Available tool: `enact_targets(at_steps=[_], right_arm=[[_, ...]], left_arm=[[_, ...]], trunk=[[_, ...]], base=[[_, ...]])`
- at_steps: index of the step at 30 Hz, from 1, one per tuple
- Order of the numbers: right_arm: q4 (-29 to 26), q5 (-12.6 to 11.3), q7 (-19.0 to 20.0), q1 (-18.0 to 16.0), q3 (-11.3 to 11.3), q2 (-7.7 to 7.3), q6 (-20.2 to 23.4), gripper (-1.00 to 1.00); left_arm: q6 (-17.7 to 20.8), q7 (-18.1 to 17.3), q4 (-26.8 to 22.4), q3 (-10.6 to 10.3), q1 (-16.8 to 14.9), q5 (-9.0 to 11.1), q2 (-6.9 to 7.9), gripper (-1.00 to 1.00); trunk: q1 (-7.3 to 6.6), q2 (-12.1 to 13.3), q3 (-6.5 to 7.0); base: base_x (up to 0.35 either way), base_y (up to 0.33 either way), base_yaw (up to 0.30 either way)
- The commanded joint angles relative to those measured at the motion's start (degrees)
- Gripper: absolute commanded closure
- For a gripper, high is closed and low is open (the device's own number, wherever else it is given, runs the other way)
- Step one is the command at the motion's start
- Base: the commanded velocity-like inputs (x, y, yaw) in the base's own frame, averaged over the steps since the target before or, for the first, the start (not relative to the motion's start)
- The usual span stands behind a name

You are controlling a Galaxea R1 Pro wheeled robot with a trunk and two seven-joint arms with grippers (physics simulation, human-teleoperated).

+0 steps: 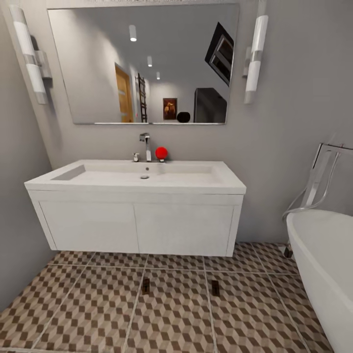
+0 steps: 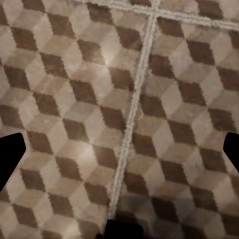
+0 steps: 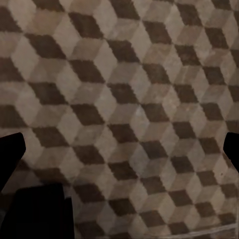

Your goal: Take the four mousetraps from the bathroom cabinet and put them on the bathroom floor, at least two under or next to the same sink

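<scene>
Head view: two mousetraps, one (image 1: 145, 286) and another (image 1: 215, 288), are seen flat on the bathroom floor (image 1: 98, 314), just in front of the sink (image 1: 142, 176); each is too small for detail, and the paler mark is hardly made out. The bathtub (image 1: 323, 264) is cut off at the frame edge. Wrist views: left gripper (image 2: 119, 154) and right gripper (image 3: 119, 154) are held wide apart, nothing betw. the fingers, prob. above bare tiles, w/ no trap near either.

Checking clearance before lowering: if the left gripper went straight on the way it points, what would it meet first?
Probably the bathroom floor: patterned tile with a grout line lies ahead of the left gripper, nothing visible between. Depth is unclear.
</scene>
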Motion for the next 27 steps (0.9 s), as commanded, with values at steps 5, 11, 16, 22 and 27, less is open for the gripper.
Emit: enact_targets(at_steps=[5,11,16,22,27], right_arm=[[0.2,0.6,-0.2,1.6,-0.3,0.13,-0.2,-1.0],[0.2,0.7,-0.1,3.7,-0.3,0.26,-0.3,-1.0],[0.2,0.6,-0.1,5.2,-0.3,0.4,-0.3,-1.0],[0.2,0.7,-0.1,6.7,-0.3,0.59,-0.4,-1.0],[0.2,0.7,0.3,8.1,-0.3,0.73,-0.8,-1.0]], left_arm=[[-0.3,0.1,0.0,-0.5,1.4,0.5,-0.09,-1.0],[-0.4,0.0,0.0,-0.5,3.5,0.5,-0.43,-1.0],[-0.6,-0.1,0.0,-0.5,5.2,0.4,-0.92,-1.0],[-0.8,-0.1,0.0,-0.4,6.8,0.4,-1.76,-1.0],[-2.3,-0.1,0.0,-0.4,8.2,0.4,-2.21,-1.0]], trunk=[[-1.12,2.0,0.85],[-2.43,4.4,1.93],[-3.53,6.4,2.83],[-4.85,8.8,3.9],[-5.95,10.8,4.8]], base=[[0.0,0.0,0.0],[0.0,0.0,0.0],[0.0,0.0,0.0],[0.0,0.0,0.0],[0.0,0.0,0.0]])
